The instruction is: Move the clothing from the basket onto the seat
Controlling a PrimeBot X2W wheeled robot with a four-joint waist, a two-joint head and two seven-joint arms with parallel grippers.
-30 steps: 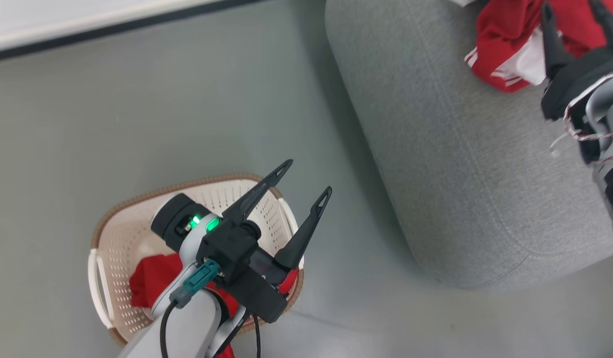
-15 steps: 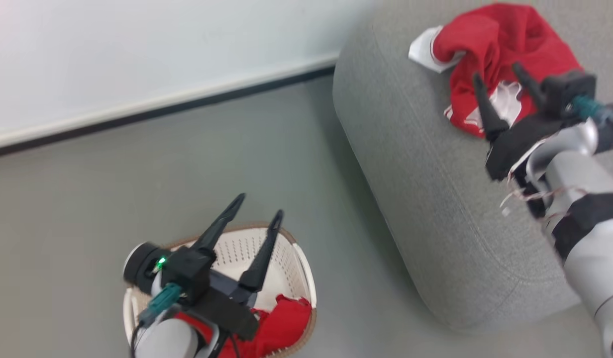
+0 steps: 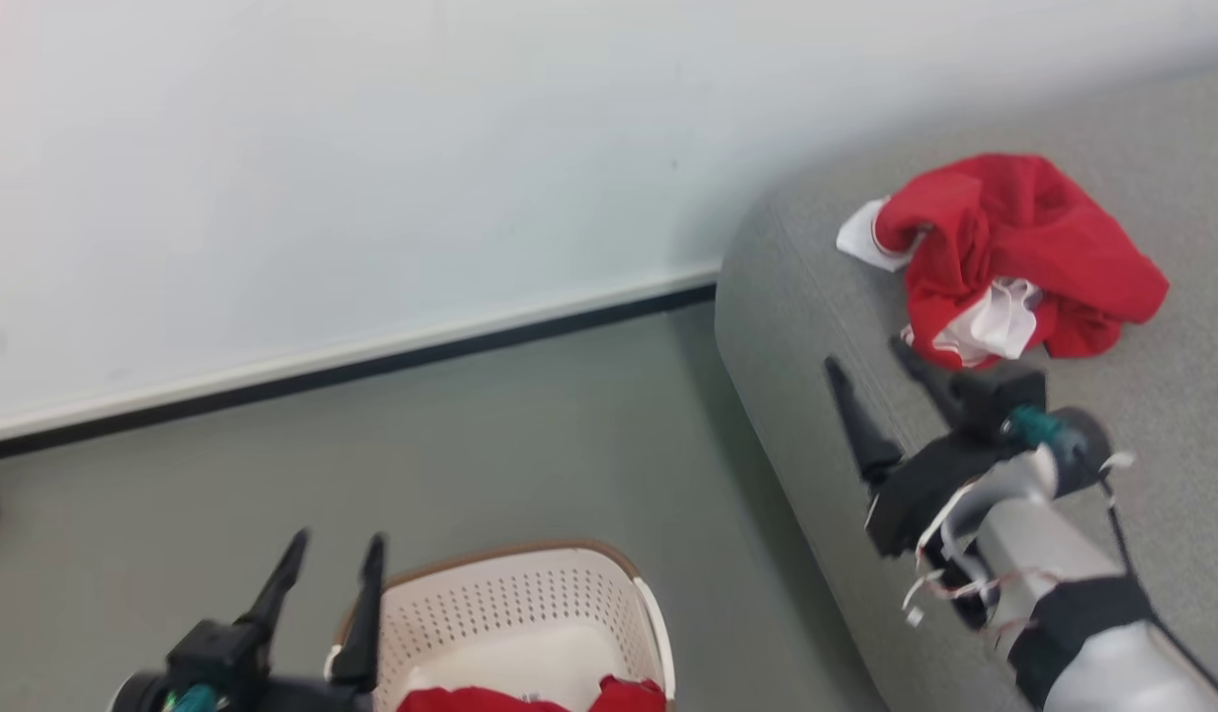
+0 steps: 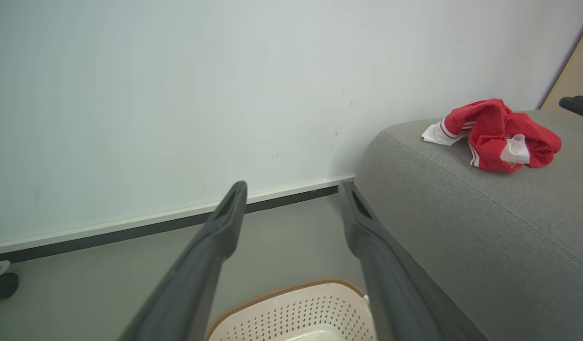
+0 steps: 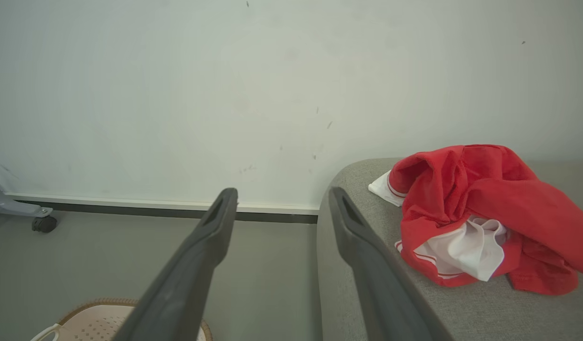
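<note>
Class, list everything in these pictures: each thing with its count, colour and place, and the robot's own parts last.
seat: one, grey, on the floor by the wall
basket: one, cream with brown rim, on the floor left of the seat
jersey: one, red and white, crumpled on the seat
red garment: one, in the basket
caster wheel: one, black, by the wall
left gripper: dark, open, beside the basket
right gripper: dark, open, over the seat

A pale wall (image 3: 372,148) meets a grey floor (image 3: 520,435) along a white-and-black skirting strip (image 3: 372,361). A small black caster wheel (image 5: 44,223) rests beside it.
</note>
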